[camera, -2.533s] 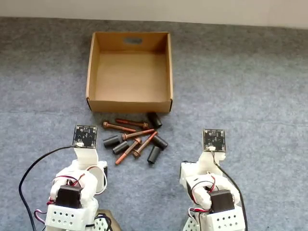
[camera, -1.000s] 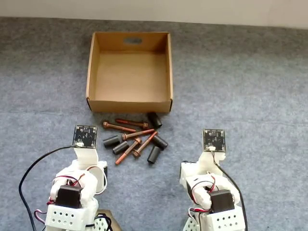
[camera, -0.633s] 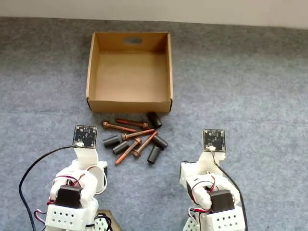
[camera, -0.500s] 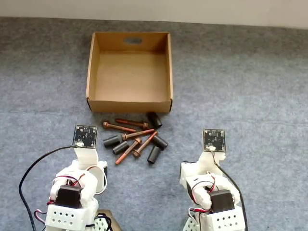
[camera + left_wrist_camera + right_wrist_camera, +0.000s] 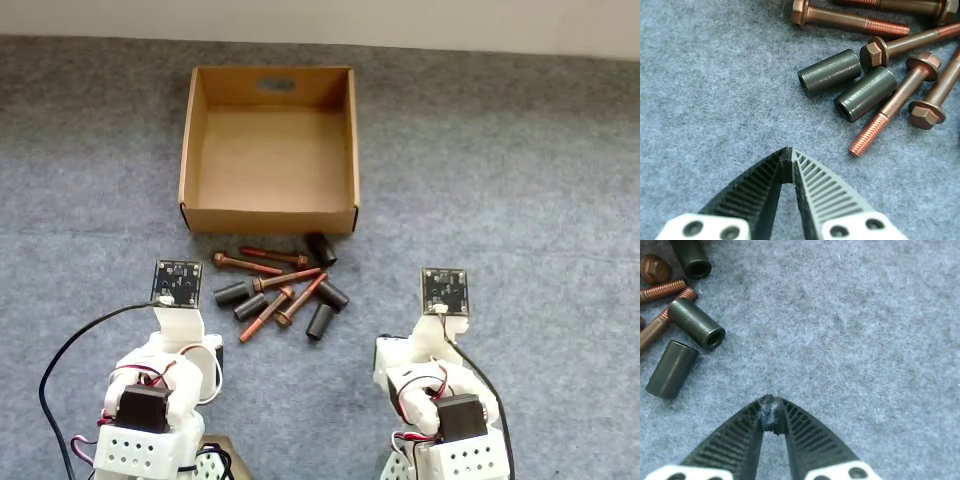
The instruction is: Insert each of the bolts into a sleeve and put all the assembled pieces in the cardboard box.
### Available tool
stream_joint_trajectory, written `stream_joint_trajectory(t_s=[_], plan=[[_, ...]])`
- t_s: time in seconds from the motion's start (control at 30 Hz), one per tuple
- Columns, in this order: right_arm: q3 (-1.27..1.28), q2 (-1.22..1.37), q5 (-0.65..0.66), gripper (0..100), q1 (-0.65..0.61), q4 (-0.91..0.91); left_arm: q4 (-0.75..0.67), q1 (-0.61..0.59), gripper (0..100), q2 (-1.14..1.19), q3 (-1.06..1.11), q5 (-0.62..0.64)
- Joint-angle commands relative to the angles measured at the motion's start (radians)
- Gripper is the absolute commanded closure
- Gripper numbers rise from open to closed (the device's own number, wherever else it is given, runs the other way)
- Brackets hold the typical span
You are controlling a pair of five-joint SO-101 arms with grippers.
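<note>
Both arms stand low at the near edge of the grey felt-like table cover [image 5: 540, 200], and the loose parts lie between them, a little in front. The left gripper [image 5: 788, 156] has its two jaws pressed together with nothing between them. The right gripper [image 5: 771, 412] is the same, closed and empty. The copper-coloured metal bolts [image 5: 288, 277] and the dark grey cylindrical metal sleeves [image 5: 320, 320] make one small pile just before the front wall of the open brown cardboard box [image 5: 268, 218], which has nothing inside.

I judge that the left arm is nearer to the pile. From its jaws the nearest dark sleeve [image 5: 830, 72] lies ahead and toward the right arm's side, just beside a second sleeve [image 5: 865, 93]. Both are on their sides, almost parallel, with the long axis slanted across the line of the jaws. One long bolt [image 5: 892, 100] lies just beside them, its threaded end toward the gripper. No bolt is in a sleeve yet, so I think the jaws must first open.
</note>
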Motion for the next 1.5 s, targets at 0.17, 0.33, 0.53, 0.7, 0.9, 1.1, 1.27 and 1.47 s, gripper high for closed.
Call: stream_joint_trajectory(t_s=[0.17,0.33,0.53,0.7,0.9,1.1,1.27,1.47], plan=[[0.139,-0.007,-0.006,99.1,0.012,0.005,0.005,0.01,99,-0.008,0.018,0.009],[0.139,-0.007,-0.006,99.1,0.012,0.005,0.005,0.008,99,-0.008,0.018,0.009],[0.139,-0.007,-0.005,99.1,-0.018,0.004,0.005,0.008,99,-0.008,0.018,0.009],[0.139,-0.007,-0.009,99.1,-0.088,0.004,0.005,0.008,99,-0.008,0.018,0.009],[0.139,-0.007,-0.005,99.1,-0.225,0.004,0.005,0.002,99,-0.008,0.018,0.009],[0.139,-0.007,-0.005,99.1,-0.386,0.004,0.005,-0.104,99,-0.008,0.018,0.009],[0.137,-0.007,-0.003,98.9,-0.496,-0.094,-0.011,-0.182,99,-0.008,0.018,0.008],[0.137,-0.007,-0.003,98.9,-0.395,-0.383,-0.064,-0.185,99,-0.008,0.018,0.006]])
